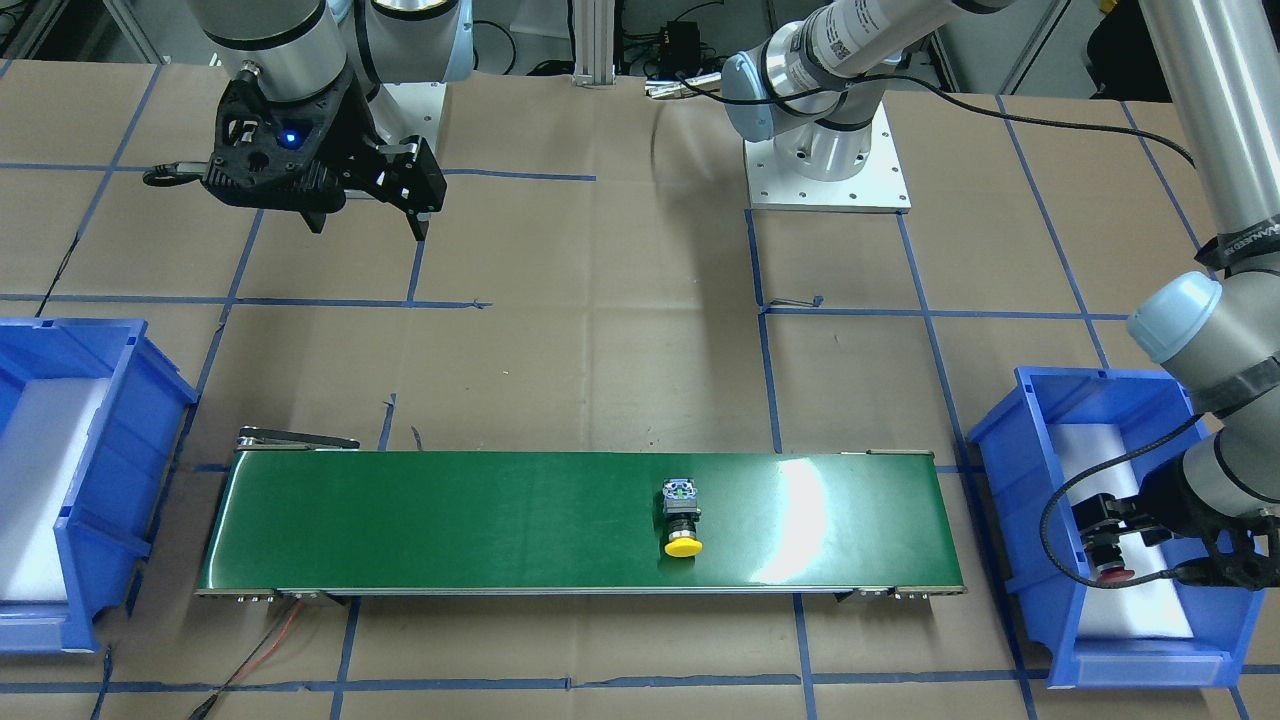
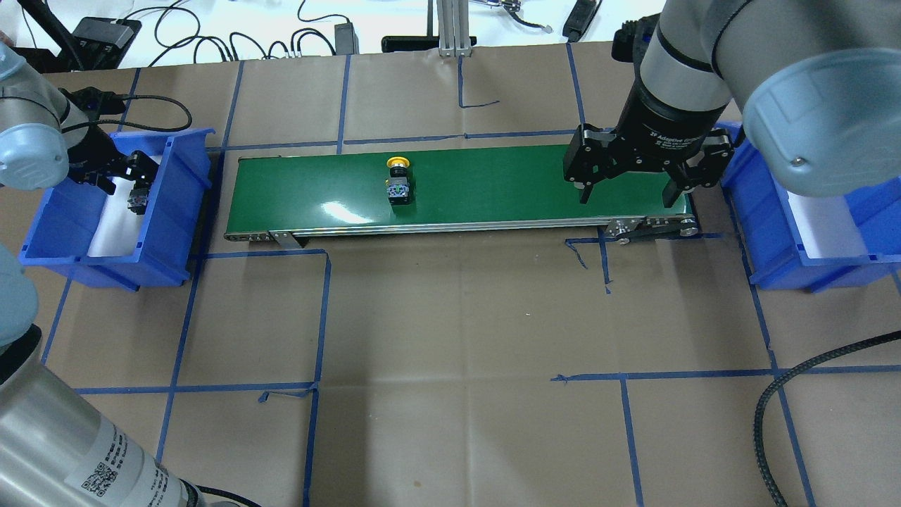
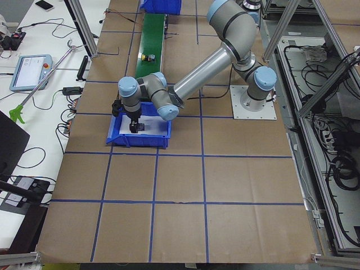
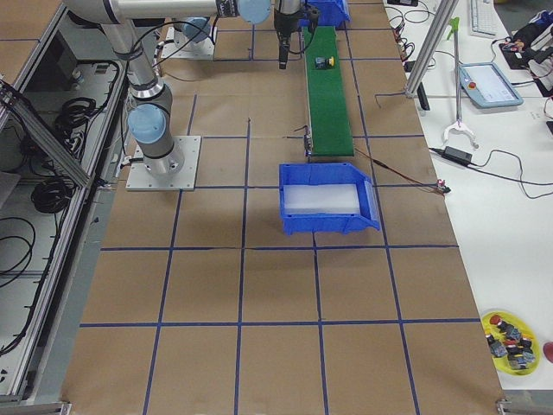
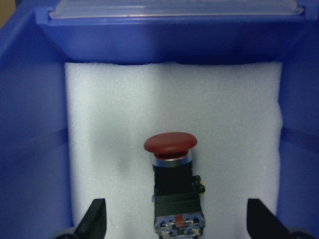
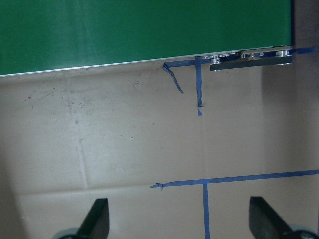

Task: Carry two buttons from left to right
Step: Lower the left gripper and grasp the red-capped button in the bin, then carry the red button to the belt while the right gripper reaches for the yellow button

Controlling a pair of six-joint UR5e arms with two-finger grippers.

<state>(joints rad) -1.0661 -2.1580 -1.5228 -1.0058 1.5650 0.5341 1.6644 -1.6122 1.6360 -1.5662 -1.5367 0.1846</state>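
Note:
The red-capped button [image 5: 172,191] lies on white foam in the blue bin [image 2: 172,211] on my left. It also shows in the front view [image 1: 1112,573]. My left gripper [image 5: 177,221] is low inside that bin, open, with a finger on each side of the button and apart from it. The yellow-capped button [image 2: 398,179] lies on the green conveyor belt [image 2: 493,183], left of its middle; in the front view it is right of middle [image 1: 683,522]. My right gripper [image 2: 626,190] hangs open and empty above the table beside the belt's right end, seen also in its wrist view [image 6: 179,224].
A second blue bin [image 2: 774,232] with white foam stands past the belt's right end, partly under my right arm. The table is brown paper with blue tape lines [image 2: 324,317]. A black cable [image 2: 774,401] loops at the lower right.

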